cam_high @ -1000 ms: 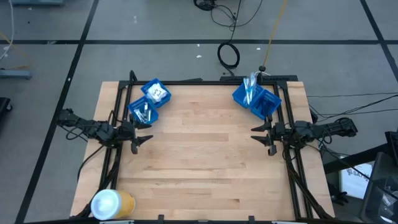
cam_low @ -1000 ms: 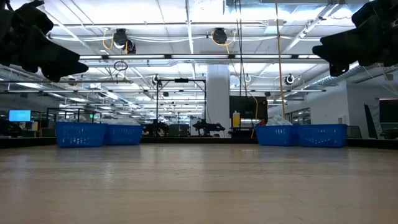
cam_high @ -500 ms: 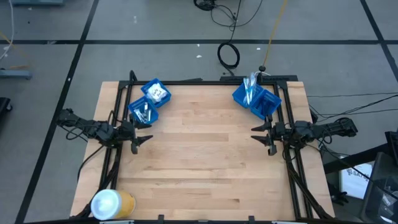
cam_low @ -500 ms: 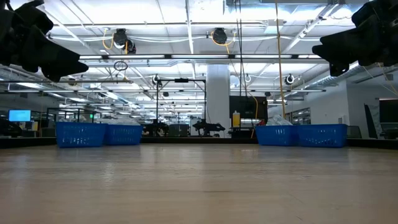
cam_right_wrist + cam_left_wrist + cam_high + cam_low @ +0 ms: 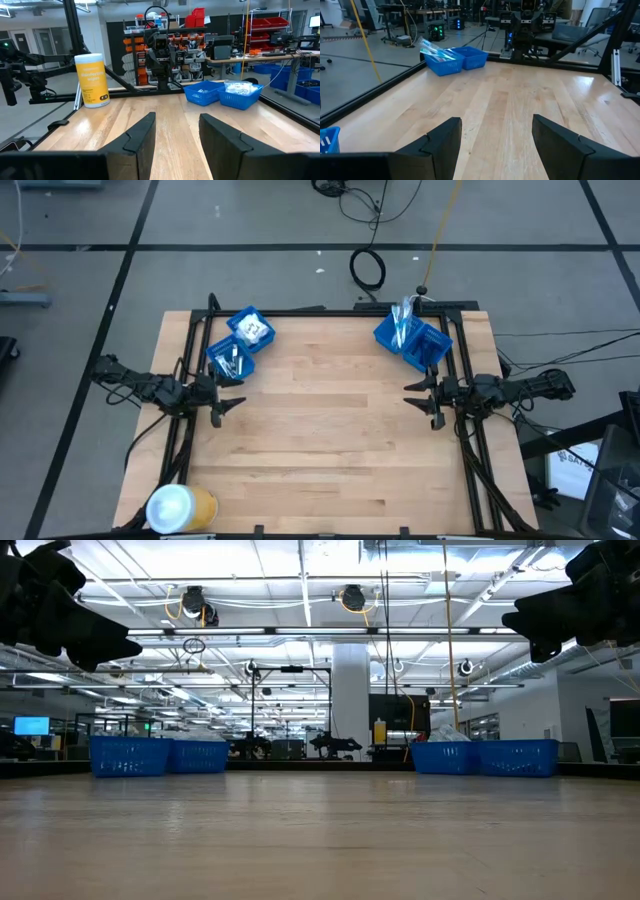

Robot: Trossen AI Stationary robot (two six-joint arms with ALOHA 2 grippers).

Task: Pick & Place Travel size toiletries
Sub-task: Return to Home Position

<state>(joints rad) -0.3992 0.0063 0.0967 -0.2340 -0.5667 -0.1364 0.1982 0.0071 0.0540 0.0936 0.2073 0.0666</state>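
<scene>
The travel size toiletries lie in four blue bins at the table's far end. At far left, one bin (image 5: 250, 328) holds white packets (image 5: 240, 87) and the bin beside it (image 5: 229, 360) holds thin pale items. At far right, one bin (image 5: 398, 330) has toothbrushes (image 5: 432, 47) sticking out over its rim, and its neighbour (image 5: 429, 348) holds dark items. My left gripper (image 5: 228, 403) hovers open at the table's left edge, just on the near side of the left bins. My right gripper (image 5: 421, 398) hovers open at the right edge, on the near side of the right bins. Nothing is between either pair of fingers (image 5: 495, 145) (image 5: 177, 140).
A big yellow-and-white roll (image 5: 180, 506) stands at the near left corner. A black frame (image 5: 330, 311) runs along the table's far edge and both sides. The bare wooden tabletop (image 5: 330, 440) stretches between the two arms.
</scene>
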